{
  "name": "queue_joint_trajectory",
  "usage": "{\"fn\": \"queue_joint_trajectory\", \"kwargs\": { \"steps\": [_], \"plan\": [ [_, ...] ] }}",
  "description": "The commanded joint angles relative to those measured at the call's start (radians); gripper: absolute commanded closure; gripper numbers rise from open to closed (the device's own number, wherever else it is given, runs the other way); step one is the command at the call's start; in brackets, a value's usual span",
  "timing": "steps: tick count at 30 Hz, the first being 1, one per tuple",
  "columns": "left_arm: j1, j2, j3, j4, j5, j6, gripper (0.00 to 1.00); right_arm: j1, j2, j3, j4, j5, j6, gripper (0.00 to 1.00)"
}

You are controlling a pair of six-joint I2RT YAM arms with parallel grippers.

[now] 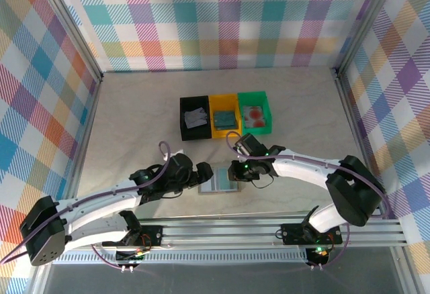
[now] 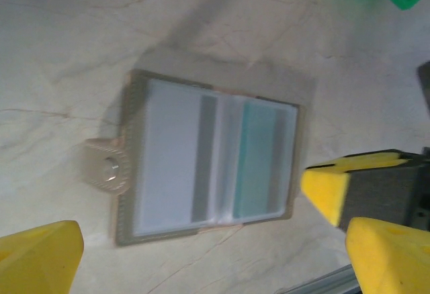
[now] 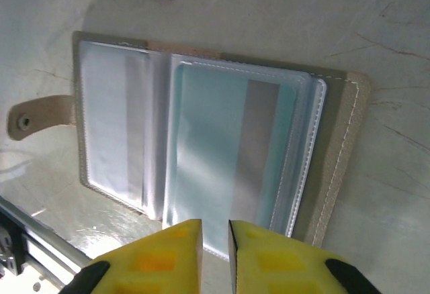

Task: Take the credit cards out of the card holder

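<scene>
Closest in, along the bottom of the top view: left arm [image 1: 101, 207] sweeping in from the lower left, right arm [image 1: 316, 170] from the lower right. Both meeting just below mid-frame over the card holder [image 1: 218, 185], spread open and flat on the pale table [image 1: 134, 126]. Left gripper [image 1: 203, 173] at the holder's left edge, right gripper [image 1: 235, 172] at its upper right corner.

In the left wrist view, left gripper [image 2: 215, 260] spread fully wide, yellow pads [image 2: 37, 257] in the lower left and lower right corners, holding nothing. Holder in mid-frame, snap tab [image 2: 104, 166] jutting from its left side, pale panel on the left half, teal card [image 2: 255, 160] in the right-hand pocket. Right gripper's yellow fingertip [image 2: 328, 188] just beside the holder's right border.

In the right wrist view, right gripper [image 3: 215, 247] at bottom centre, pads drawn in to a narrow slit, set over the near edge of the clear pocket holding the teal card [image 3: 222, 153]. Impossible to tell whether pinching that edge or merely straddling it.

Farther off, upper middle of the top view, well apart from the holder: three trays side by side in a row. Black tray [image 1: 183, 119] with a whitish card [image 1: 196, 116], yellow tray [image 1: 225, 97] with a second teal card [image 1: 223, 117], green tray [image 1: 267, 109] with a reddish card [image 1: 254, 113]. Beyond, plaid walls [image 1: 215, 19] across the top of the frame.
</scene>
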Motion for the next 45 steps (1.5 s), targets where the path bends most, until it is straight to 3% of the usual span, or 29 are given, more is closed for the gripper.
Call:
{"fn": "queue_joint_trajectory", "kwargs": {
  "steps": [1,7,12,20,28,42,45],
  "plan": [
    [-0.015,0.060,0.021,0.122,0.006,-0.029,0.00,0.003,0.019,0.034,0.035,-0.009,-0.020,0.86],
    [-0.023,0.170,0.047,0.204,0.010,-0.028,0.00,-0.004,0.050,0.028,0.056,0.016,-0.024,0.97],
    [-0.024,0.224,0.040,0.260,0.010,-0.039,0.00,-0.014,0.049,0.015,0.085,0.011,0.001,1.00],
    [-0.024,0.098,-0.106,0.279,-0.112,-0.176,0.00,-0.015,0.040,0.008,0.069,0.043,0.008,1.00],
    [-0.059,0.048,-0.083,0.180,-0.163,-0.243,0.14,-0.017,0.037,0.011,0.063,0.065,0.026,1.00],
    [-0.090,0.144,-0.083,0.344,-0.147,-0.287,0.22,-0.020,0.083,0.027,0.064,0.043,0.040,1.00],
    [-0.094,0.162,-0.090,0.346,-0.159,-0.297,0.29,-0.022,0.097,0.030,0.058,0.039,0.040,1.00]
  ]
}}
